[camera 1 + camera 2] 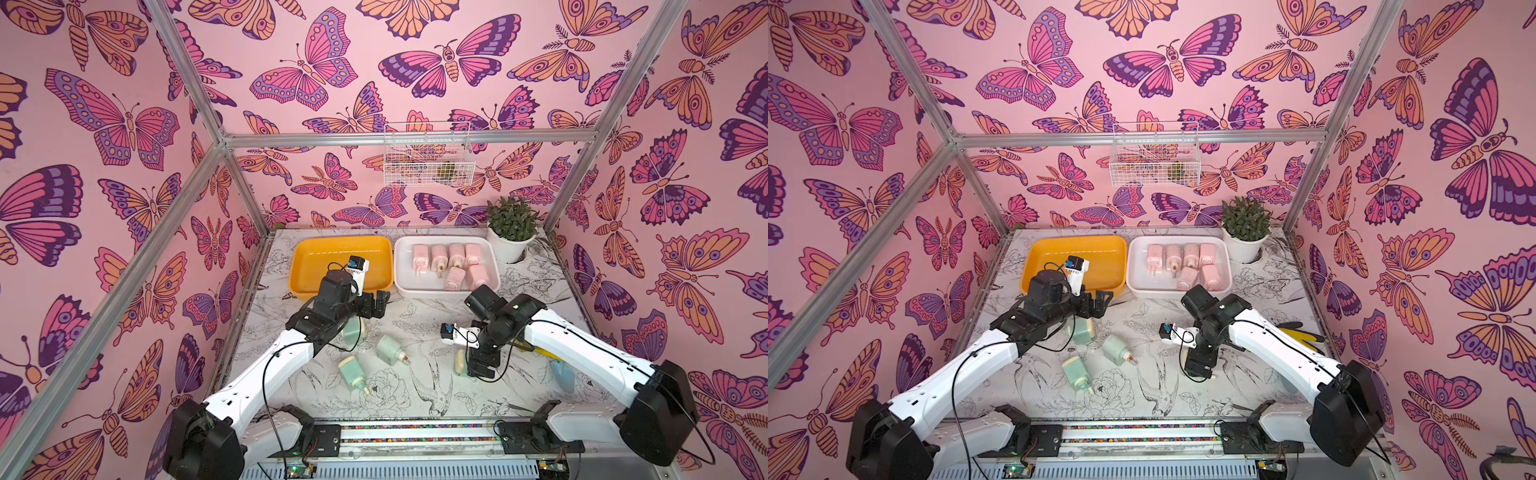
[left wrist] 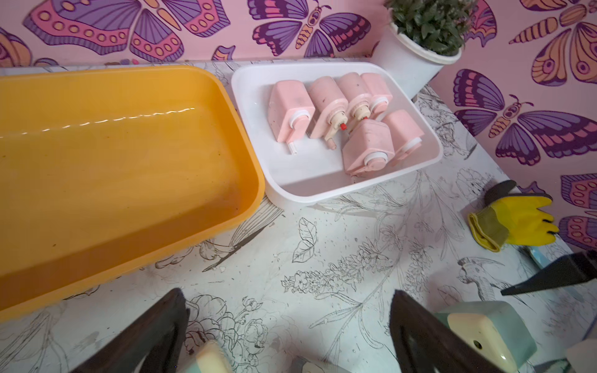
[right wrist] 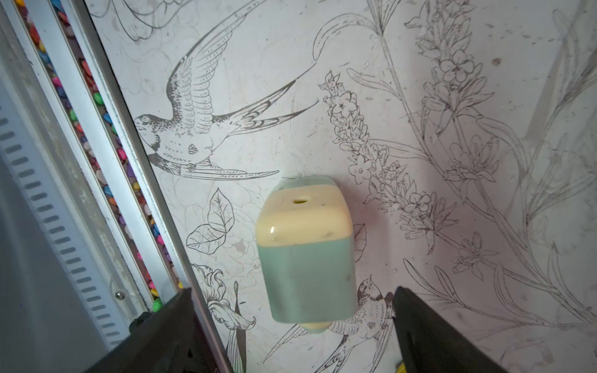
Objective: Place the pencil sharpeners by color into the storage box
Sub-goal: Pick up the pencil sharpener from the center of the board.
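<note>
Right fingers [image 3: 292, 332] spread wide, empty, pointing down at counter [image 3: 420, 48]; mint green sharpener [image 3: 307, 255] lies between and just ahead of them, untouched. Left fingers [image 2: 287, 336] also wide, empty, hovering beside orange bin [image 2: 122, 181], another green sharpener [image 2: 484, 332] just outside one tip. Six pink sharpeners [image 2: 342, 113] already in white bin [image 2: 323, 190]; orange bin empty. Two more green ones [image 1: 390, 350] on counter between arms. Risk: smooth rounded shell may slip or pivot if fingers close off-centre; crank end may snag bin rim.
</note>
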Robot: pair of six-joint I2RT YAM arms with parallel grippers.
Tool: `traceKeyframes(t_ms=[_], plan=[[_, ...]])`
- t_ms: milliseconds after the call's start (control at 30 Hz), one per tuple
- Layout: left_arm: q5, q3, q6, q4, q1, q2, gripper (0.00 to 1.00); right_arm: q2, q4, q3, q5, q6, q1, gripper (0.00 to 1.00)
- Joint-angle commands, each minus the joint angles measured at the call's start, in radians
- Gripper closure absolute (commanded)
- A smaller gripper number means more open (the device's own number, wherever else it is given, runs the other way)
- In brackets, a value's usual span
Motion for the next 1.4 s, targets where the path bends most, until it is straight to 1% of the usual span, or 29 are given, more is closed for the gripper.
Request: traceKeyframes(t_ms=[0, 133, 300, 367, 433, 500, 533, 667, 767, 967, 1133, 1167, 1200, 1233, 1300, 1333, 1367], plan=[[-0.067, -0.027, -0.019, 0.022, 0.020, -0.034, 0.00, 0.034, 0.062, -0.038, 0.026, -0.043, 0.005, 0.01], [-0.102, -0.034, -0.043, 0.022, 0.031, -0.047, 0.00, 0.045, 0.156, -0.080, 0.087, -0.026, 0.002, 0.01], [-0.128, -0.039, -0.071, 0.021, 0.050, -0.047, 0.00, 0.049, 0.210, -0.115, 0.044, -0.013, -0.006, 0.00], [-0.137, -0.040, -0.081, 0.023, 0.059, -0.047, 0.00, 0.066, 0.222, -0.126, 0.027, -0.014, -0.005, 0.01], [-0.140, -0.039, -0.090, 0.022, 0.069, -0.046, 0.00, 0.094, 0.223, -0.126, 0.027, -0.008, -0.005, 0.04], [-0.136, -0.039, -0.101, 0.021, 0.083, -0.044, 0.00, 0.112, 0.219, -0.124, 0.037, -0.003, -0.006, 0.10], [-0.138, -0.040, -0.109, 0.019, 0.087, -0.041, 0.00, 0.112, 0.221, -0.126, 0.042, -0.003, -0.006, 0.13], [-0.137, -0.037, -0.138, 0.009, 0.118, -0.025, 0.00, 0.080, 0.211, -0.124, 0.029, -0.008, -0.008, 0.19], [-0.130, -0.030, -0.146, 0.004, 0.132, -0.007, 0.00, 0.066, 0.162, -0.108, 0.000, -0.024, -0.009, 0.23], [-0.128, -0.022, -0.149, 0.004, 0.140, 0.008, 0.00, 0.066, 0.119, -0.090, 0.001, -0.031, -0.009, 0.42], [-0.128, -0.020, -0.149, 0.004, 0.144, 0.008, 0.00, 0.061, 0.119, -0.083, 0.000, -0.030, -0.012, 0.50], [-0.128, -0.021, -0.149, 0.004, 0.144, 0.008, 0.00, 0.060, 0.116, -0.078, -0.004, -0.029, -0.012, 0.54], [-0.128, -0.021, -0.149, 0.004, 0.145, 0.008, 0.00, 0.059, 0.114, -0.072, -0.009, -0.029, -0.011, 0.59], [-0.131, -0.021, -0.152, 0.004, 0.145, 0.010, 0.00, 0.056, 0.112, -0.062, -0.015, -0.027, -0.012, 0.68], [-0.131, -0.019, -0.154, 0.004, 0.150, 0.014, 0.00, 0.049, 0.118, -0.035, -0.029, -0.007, -0.013, 0.97], [-0.131, -0.016, -0.158, 0.002, 0.153, 0.018, 0.00, 0.045, 0.131, -0.017, -0.031, 0.017, -0.011, 1.00], [-0.130, -0.007, -0.166, -0.005, 0.156, 0.025, 0.00, 0.042, 0.144, 0.007, -0.036, 0.041, -0.011, 1.00]])
